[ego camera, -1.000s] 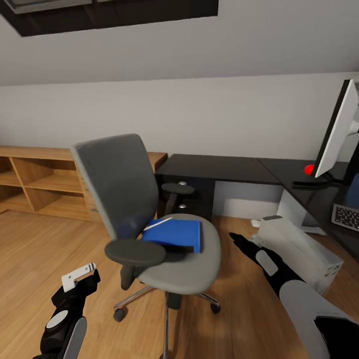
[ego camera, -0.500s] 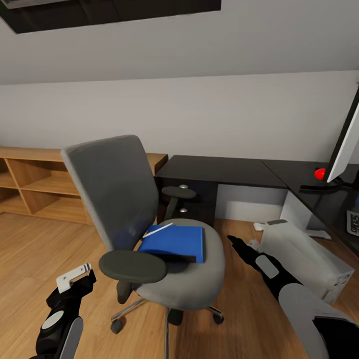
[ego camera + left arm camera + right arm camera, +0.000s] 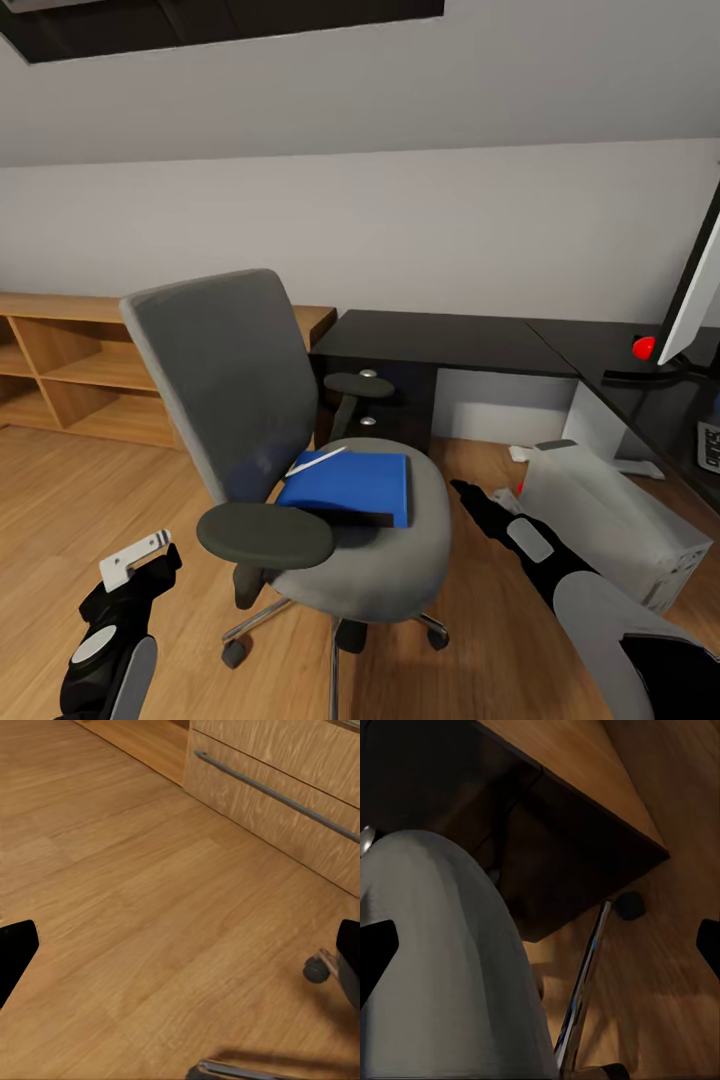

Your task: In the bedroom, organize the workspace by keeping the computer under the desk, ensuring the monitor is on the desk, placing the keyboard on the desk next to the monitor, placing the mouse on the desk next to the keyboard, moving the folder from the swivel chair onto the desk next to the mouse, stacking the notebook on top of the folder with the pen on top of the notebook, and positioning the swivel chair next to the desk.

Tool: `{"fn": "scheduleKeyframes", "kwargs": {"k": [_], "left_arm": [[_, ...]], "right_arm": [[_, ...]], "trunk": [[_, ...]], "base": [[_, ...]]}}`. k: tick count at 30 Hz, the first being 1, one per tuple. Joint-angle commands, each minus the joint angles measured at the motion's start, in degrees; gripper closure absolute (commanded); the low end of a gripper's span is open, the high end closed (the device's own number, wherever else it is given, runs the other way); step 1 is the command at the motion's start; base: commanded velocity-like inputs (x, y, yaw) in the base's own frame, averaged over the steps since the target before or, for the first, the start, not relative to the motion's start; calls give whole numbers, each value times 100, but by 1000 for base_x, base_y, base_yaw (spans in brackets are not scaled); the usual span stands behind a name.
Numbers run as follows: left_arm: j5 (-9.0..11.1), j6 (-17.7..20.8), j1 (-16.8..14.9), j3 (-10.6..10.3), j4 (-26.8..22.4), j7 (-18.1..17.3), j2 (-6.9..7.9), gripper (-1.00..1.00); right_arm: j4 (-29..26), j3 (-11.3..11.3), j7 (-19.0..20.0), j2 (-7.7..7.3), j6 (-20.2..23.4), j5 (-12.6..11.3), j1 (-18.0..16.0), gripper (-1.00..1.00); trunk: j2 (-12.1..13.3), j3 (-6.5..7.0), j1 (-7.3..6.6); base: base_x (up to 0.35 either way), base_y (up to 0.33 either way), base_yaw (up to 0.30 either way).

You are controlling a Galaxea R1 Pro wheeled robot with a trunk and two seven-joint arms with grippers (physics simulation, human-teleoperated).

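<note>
The grey swivel chair (image 3: 225,370) stands mid-floor, its back at the left. On its seat lies the blue folder (image 3: 350,485), with a thin white pen (image 3: 316,462) across its rear corner and a dark flat edge under its front. The black desk (image 3: 440,340) stands behind. At the right edge are the monitor (image 3: 695,300) and a sliver of keyboard (image 3: 708,445). The grey computer (image 3: 610,520) lies on the floor beside the desk. My left gripper (image 3: 135,565) (image 3: 180,960) hangs open, low and left of the chair. My right gripper (image 3: 470,495) (image 3: 540,945) is open just right of the seat.
A low light-wood shelving counter (image 3: 70,370) runs along the wall at the left, and its drawer front (image 3: 277,795) is well away from my left hand. A chair caster (image 3: 319,966) and a chrome base leg (image 3: 585,982) are near my grippers. A red round object (image 3: 644,348) sits on the desk.
The camera has shifted, so the monitor and keyboard slid towards the right edge. My left gripper sits a little lower in the picture. My right gripper has edged slightly towards the chair seat.
</note>
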Motion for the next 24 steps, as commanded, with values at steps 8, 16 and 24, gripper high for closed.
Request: {"fn": "scheduleKeyframes", "kwargs": {"k": [8, 16, 24], "left_arm": [[51, 19, -3, 82, -8, 27, -3, -100], [51, 18, -3, 83, -8, 27, -3, -100], [43, 17, -3, 59, -8, 36, -11, -100]], "right_arm": [[171, -15, 14, 166, 3, -26, -3, -100], [176, -10, 30, 207, -8, -16, -3, -100], [135, 7, 40, 292, -16, 8, -3, -100]], "trunk": [[-3, -44, -1], [-3, -94, -1], [-3, -144, -1]], "base": [[0, 0, 113], [0, 0, 193], [0, 0, 198]]}}
